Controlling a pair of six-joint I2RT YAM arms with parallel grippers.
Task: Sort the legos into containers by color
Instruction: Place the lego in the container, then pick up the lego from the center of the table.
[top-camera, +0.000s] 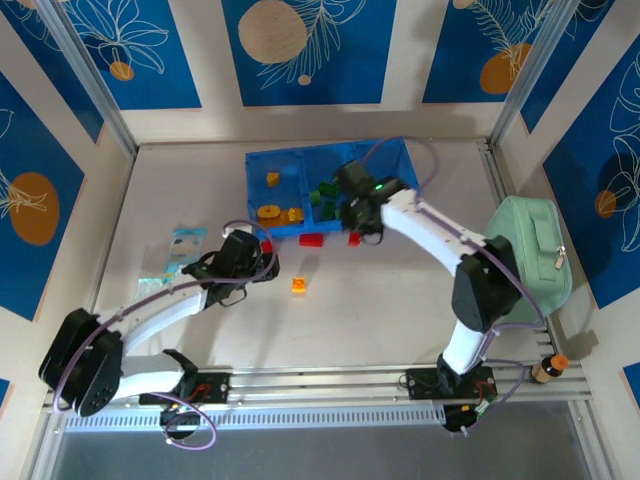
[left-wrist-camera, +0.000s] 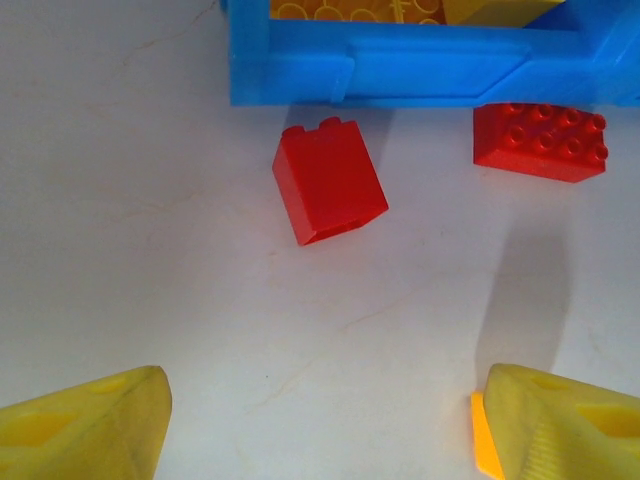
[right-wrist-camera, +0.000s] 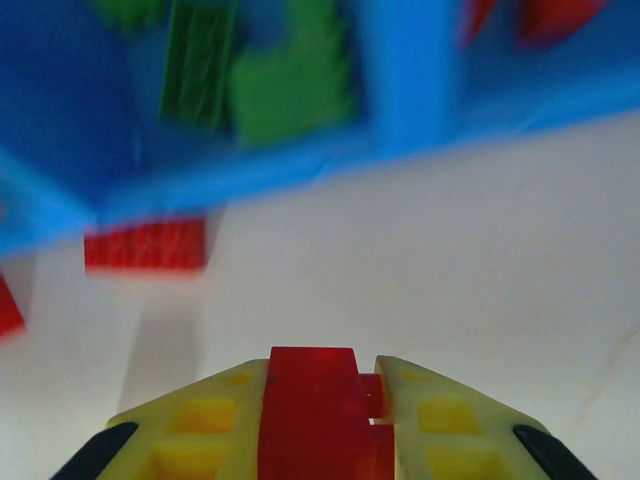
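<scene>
A small red studded plastic brick (right-wrist-camera: 308, 425) is being pinched in the closed right gripper (right-wrist-camera: 318, 395), near the low translucent blue plastic tray (right-wrist-camera: 420, 90). A wrong drop among the green bricks (right-wrist-camera: 290, 90) at eleven o'clock is being risked. The left gripper (left-wrist-camera: 320, 430) is being held wide apart, empty.

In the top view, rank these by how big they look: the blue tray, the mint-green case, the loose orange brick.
1. Blue tray
2. Mint-green case, somewhat smaller
3. Orange brick, by far the smallest
All three lie about equally far from the camera, so the order seems safe.
</scene>
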